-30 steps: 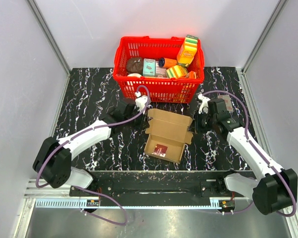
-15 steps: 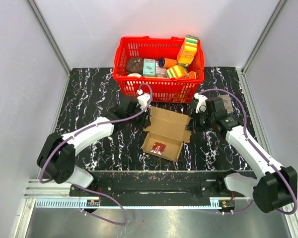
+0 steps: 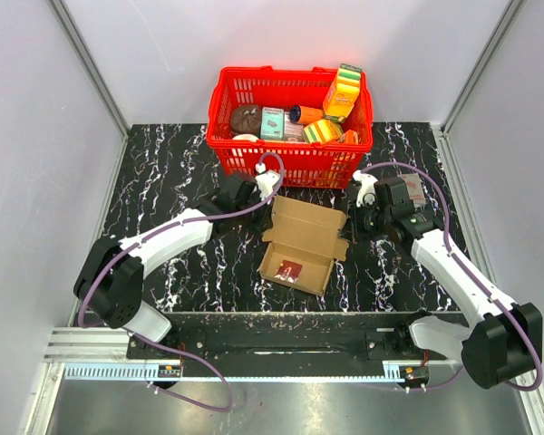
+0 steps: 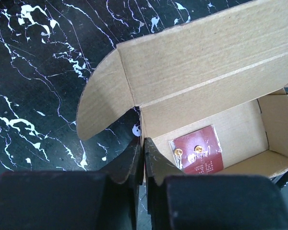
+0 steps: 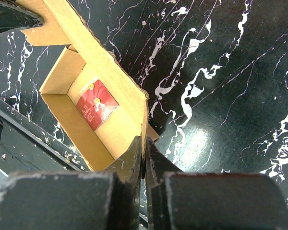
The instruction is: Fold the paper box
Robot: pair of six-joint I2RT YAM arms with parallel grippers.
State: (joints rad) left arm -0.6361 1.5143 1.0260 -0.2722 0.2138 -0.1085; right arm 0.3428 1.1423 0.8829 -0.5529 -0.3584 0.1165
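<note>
The paper box [image 3: 301, 237] lies open in the middle of the table, its lid flap laid back toward the basket. A small red packet [image 3: 290, 270] lies inside it. My left gripper [image 3: 268, 207] is shut on the lid's left side flap; in the left wrist view [image 4: 143, 146] the flap edge sits between the closed fingers, with the box [image 4: 206, 72] and packet [image 4: 198, 153] beyond. My right gripper [image 3: 349, 227] is shut on the lid's right side flap; in the right wrist view [image 5: 144, 143] the fingers pinch the flap of the lid [image 5: 120, 124], with the packet [image 5: 97, 110] inside the box.
A red basket [image 3: 290, 145] with several groceries stands just behind the box, close to both wrists. A small pinkish item [image 3: 415, 188] lies at the right behind the right arm. Grey walls close in both sides, and a metal rail [image 3: 281, 340] runs along the near edge.
Both grippers have shifted slightly, the left one to the right and toward the basket. The box has moved a little left and turned slightly with them.
</note>
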